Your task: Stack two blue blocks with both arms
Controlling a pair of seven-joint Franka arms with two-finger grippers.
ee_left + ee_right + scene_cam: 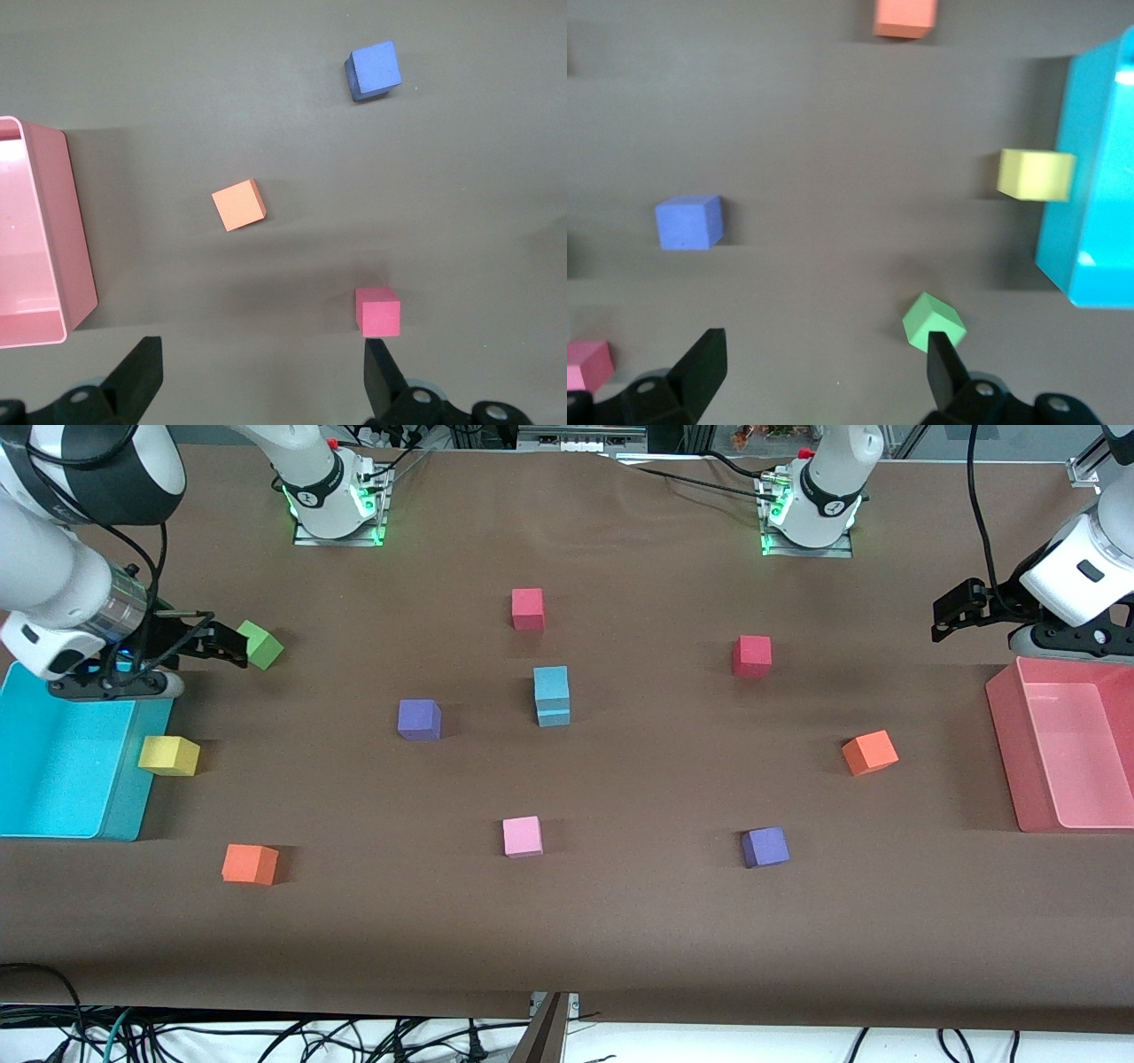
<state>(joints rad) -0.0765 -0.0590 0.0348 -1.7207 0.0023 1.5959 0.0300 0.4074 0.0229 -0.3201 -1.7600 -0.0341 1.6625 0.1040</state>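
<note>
Task looks done: two blue blocks sit stacked mid-table, one on the other, top one a touch offset from the lower. Nothing is touching the stack, and both arms are pulled well away from it.

Right gripper hangs at the right arm's end of the table, just above the cyan bin edge, fingers spread and empty. A green cube lies far below its fingertips; in the right wrist view the green cube sits just by one finger, not pinched. The stack is well apart from this gripper, toward the table middle.

Left gripper hangs at the left arm's end, over bare table just beside the pink bin, fingers spread, holding nothing. Its wrist view shows a red cube near one fingertip, with an orange cube and a purple cube farther out. The stack is well apart from this gripper too.

What's left, by my read: nothing but maybe homing the arms.

Hard to make out: neither wrist view shows the stack, so alignment rests on the front view alone. Both wrist views cut off the gripper bodies. The right arm's upper links are cropped at the frame edge, and the cyan bin is partly covered by that arm
</note>
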